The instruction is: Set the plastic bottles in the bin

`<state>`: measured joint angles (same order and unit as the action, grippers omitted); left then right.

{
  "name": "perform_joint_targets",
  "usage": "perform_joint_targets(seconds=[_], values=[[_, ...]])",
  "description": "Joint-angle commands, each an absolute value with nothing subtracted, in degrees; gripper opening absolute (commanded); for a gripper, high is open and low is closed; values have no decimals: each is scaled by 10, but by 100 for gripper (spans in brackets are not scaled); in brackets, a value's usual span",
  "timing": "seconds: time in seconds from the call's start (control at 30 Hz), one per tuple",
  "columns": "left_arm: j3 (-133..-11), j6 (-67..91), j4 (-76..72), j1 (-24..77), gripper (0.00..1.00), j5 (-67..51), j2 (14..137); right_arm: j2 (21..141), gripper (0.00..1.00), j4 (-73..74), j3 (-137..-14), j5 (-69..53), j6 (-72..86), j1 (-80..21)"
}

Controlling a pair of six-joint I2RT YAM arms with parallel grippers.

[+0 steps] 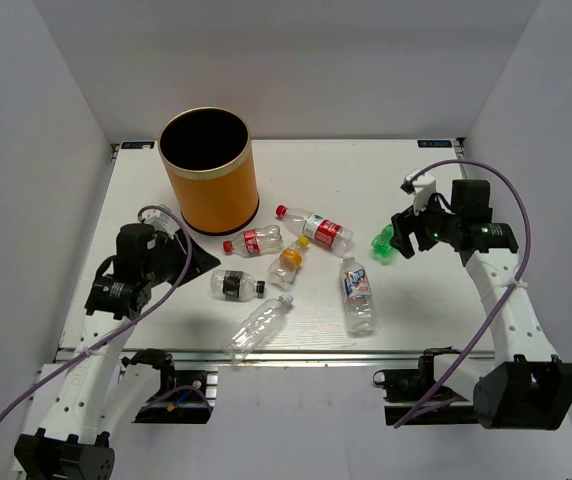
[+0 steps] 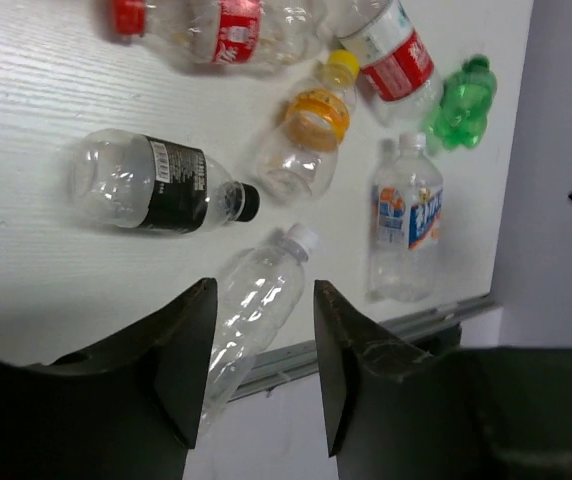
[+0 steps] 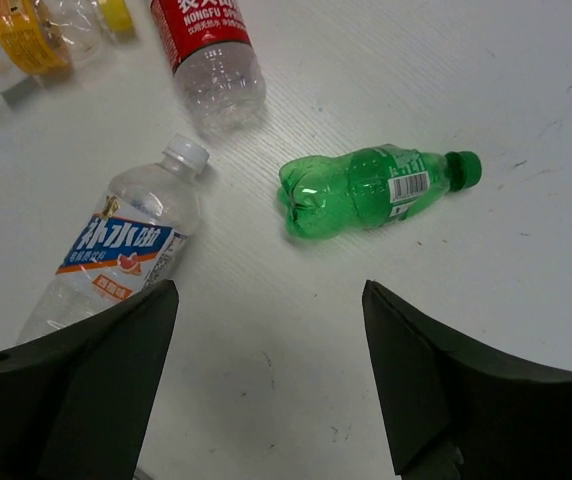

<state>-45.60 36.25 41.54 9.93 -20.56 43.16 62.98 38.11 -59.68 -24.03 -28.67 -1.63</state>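
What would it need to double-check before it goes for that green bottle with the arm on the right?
1. Right gripper open: ok.
2. Green bottle lying free, nothing touching it: ok.
3. Green bottle centred between the fingers: not ok, it sits off to one side.
4. Bin upright, mouth uncovered: ok.
5. Room inside the bin: cannot tell, too dark.
6. Left gripper empty: ok.

Orange bin [image 1: 211,195] (pale gold rim, inside seemingly black); green bottle [image 3: 366,190]; white table [image 1: 306,170].
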Motion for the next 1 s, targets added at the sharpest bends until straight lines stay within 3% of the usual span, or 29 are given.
perform_joint_targets(seconds=[0.0,0.07,0.17,0.2,0.3,0.6,0.97], values=[[-451,450,421,100,51,-143,449,652,81,396,-601,-248,-293,-18],[-444,473,421,100,48,-127,460,656,81,396,-597,-248,-291,-20],[-455,504,458,106,65,-96,490,658,84,388,-582,-251,-285,-22],[-455,510,467,106,76,-90,497,659,86,381,-580,-251,-283,-22],[-463,521,490,119,90,-74,520,661,86,367,-569,-257,-274,-22],[-441,612,460,169,96,3,586,683,87,336,-551,-259,-265,-24],[-495,723,383,261,98,83,795,704,87,317,-545,-266,-263,-21]])
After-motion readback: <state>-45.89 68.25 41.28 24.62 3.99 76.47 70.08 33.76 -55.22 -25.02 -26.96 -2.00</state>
